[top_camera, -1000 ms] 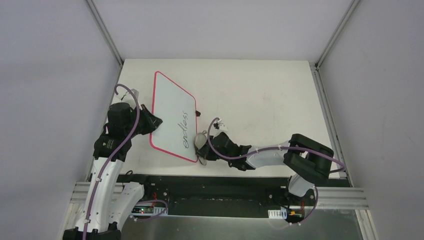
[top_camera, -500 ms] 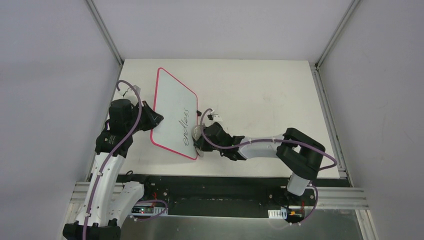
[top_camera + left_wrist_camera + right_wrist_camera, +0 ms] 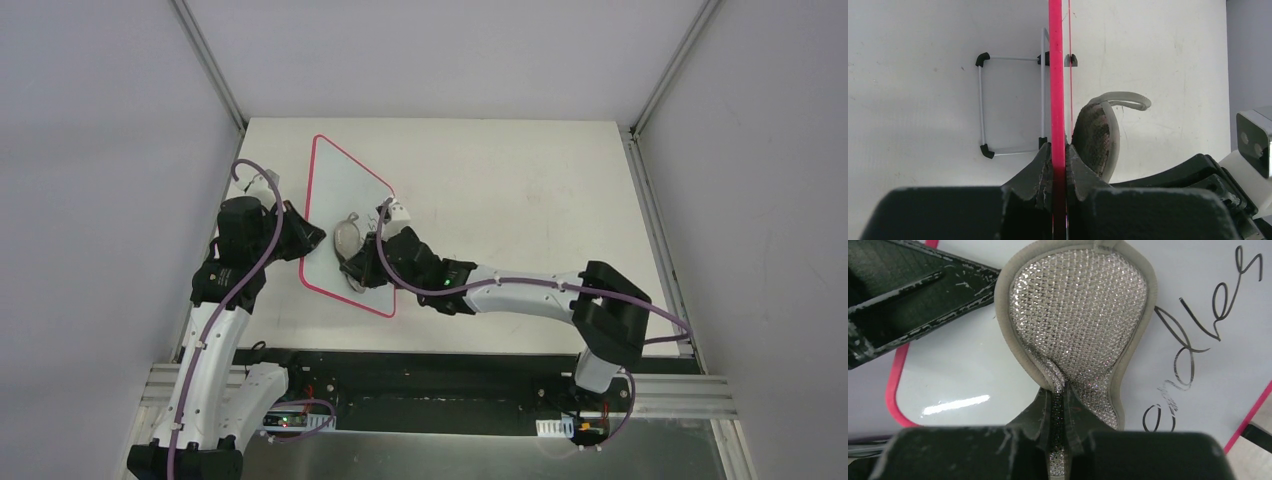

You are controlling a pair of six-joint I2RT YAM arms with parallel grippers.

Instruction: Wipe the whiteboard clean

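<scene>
The right gripper (image 3: 1060, 401) has swung in from the table beside the board's right edge and carried the grey mesh pad (image 3: 1078, 310) over the face of the whiteboard (image 3: 335, 190), which itself now stands about as steep as a second ago. The whiteboard is at the left of the table (image 3: 520, 180), propped up on edge, with the left gripper (image 3: 1058, 159) pinched shut on its red-pink frame at the left side. In the right wrist view the black handwriting (image 3: 1198, 325) is partly wiped and smeared near its start. The pad lies over the blank stretch of board just left of it, between the word and the left gripper's fingers. The right jaws are clamped on the pad's middle. From the left wrist view the pad sits hard by the board's face, though I cannot tell whether it presses against it. So the eraser has reached the board and, as I judge it, some erasing has been done; a stroke back across the word is what the task now needs
</scene>
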